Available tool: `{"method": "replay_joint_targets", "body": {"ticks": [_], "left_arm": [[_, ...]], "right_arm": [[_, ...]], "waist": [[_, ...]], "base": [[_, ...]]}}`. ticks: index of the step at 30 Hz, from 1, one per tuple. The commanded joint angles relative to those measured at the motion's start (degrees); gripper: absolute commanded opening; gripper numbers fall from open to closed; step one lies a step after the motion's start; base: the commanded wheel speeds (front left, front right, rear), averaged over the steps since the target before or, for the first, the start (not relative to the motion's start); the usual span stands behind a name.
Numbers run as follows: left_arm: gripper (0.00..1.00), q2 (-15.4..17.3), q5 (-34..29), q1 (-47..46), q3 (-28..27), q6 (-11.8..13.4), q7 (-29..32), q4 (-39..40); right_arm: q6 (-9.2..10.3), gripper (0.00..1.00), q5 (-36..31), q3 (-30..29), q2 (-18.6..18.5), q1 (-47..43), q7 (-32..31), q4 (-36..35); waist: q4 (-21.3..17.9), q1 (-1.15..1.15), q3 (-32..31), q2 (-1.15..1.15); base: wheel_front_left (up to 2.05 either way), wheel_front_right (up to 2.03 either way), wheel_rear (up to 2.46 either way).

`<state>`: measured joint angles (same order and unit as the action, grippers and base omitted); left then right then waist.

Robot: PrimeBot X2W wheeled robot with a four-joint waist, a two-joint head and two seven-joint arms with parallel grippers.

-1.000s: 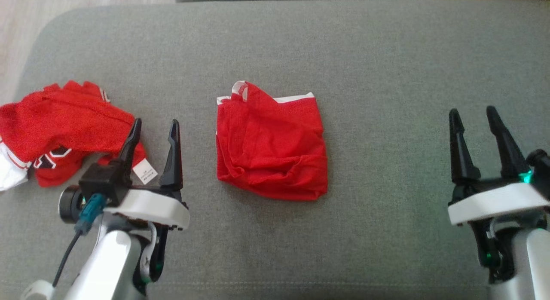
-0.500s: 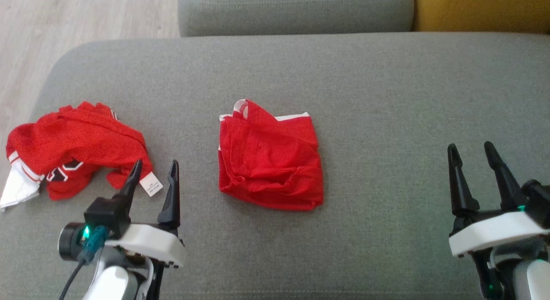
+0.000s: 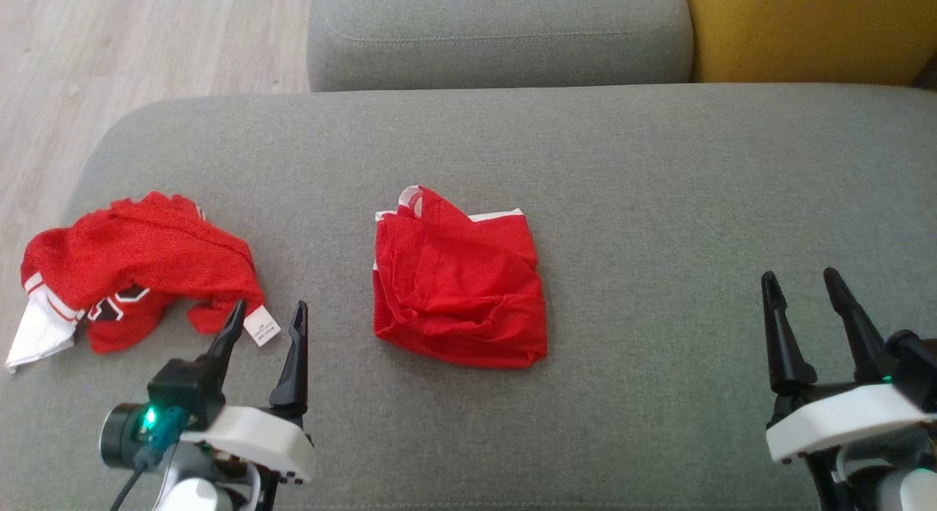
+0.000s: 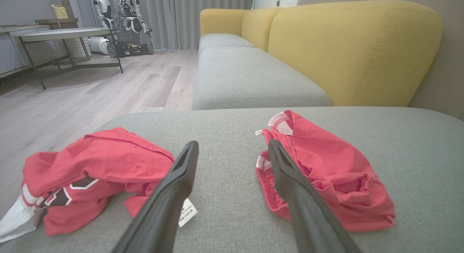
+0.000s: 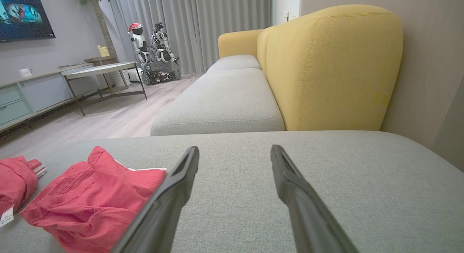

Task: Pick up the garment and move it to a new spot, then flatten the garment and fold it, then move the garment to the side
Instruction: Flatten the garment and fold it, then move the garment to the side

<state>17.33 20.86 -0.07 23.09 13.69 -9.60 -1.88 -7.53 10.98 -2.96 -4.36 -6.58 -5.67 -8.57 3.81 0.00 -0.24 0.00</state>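
Cloth: crumpled red white-sleeved T-shirt (image 3: 146, 247), likely limp and light; pinch a raised fold. Left gripper (image 3: 269, 306), right gripper (image 3: 798, 275) gape empty.

the garment (image 3: 139, 255), red with white sleeve, black print and side tag, lies crumpled at the cushion's left end.

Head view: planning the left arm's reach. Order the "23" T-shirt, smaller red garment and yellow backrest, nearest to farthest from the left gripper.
1. T-shirt: just ahead-left of the left gripper, tag nearest.
2. Smaller red garment: ahead, to its right.
3. Yellow backrest: far upper right.
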Motion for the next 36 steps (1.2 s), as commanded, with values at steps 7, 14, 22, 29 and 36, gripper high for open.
{"method": "replay_joint_targets", "body": {"ticks": [7, 14, 22, 29, 36], "left_arm": [[1.00, 1.59, 0.13, -2.51, -2.25, 0.58, 0.16, 2.45], [1.00, 1.81, 0.26, -2.74, -2.16, 0.79, 0.32, 2.45], [1.00, 1.93, 0.35, -2.97, -1.92, 0.99, 0.33, 2.51], [1.00, 1.92, 0.32, -3.72, -1.72, 1.09, 0.11, 2.66], [1.00, 1.49, -0.07, -6.21, -1.15, 0.69, -0.35, 2.99]], "right_arm": [[0.04, 1.00, -0.76, 0.77, -0.15, 1.66, -0.03, -2.71], [0.04, 1.00, -0.56, 0.72, 0.14, 1.84, 0.24, -2.45], [0.04, 1.00, -0.63, 0.63, 0.38, 2.08, 0.50, -1.65], [0.04, 1.00, -0.74, 0.43, 0.40, 2.65, 0.41, -1.11], [0.04, 1.00, -0.17, 1.12, 0.27, 5.69, 0.08, 2.12]], "waist": [[0.08, 0.00, 0.16, 0.00], [0.08, 0.00, 0.29, 0.00], [-0.05, 0.00, 0.44, 0.00], [0.18, 0.00, 1.35, 0.00], [1.69, 0.00, 4.41, 0.00]], "base": [[0.00, 0.00, 0.00], [0.00, 0.00, 0.00], [0.00, 0.00, 0.00], [0.00, 0.00, 0.00], [0.00, 0.00, 0.00]]}}
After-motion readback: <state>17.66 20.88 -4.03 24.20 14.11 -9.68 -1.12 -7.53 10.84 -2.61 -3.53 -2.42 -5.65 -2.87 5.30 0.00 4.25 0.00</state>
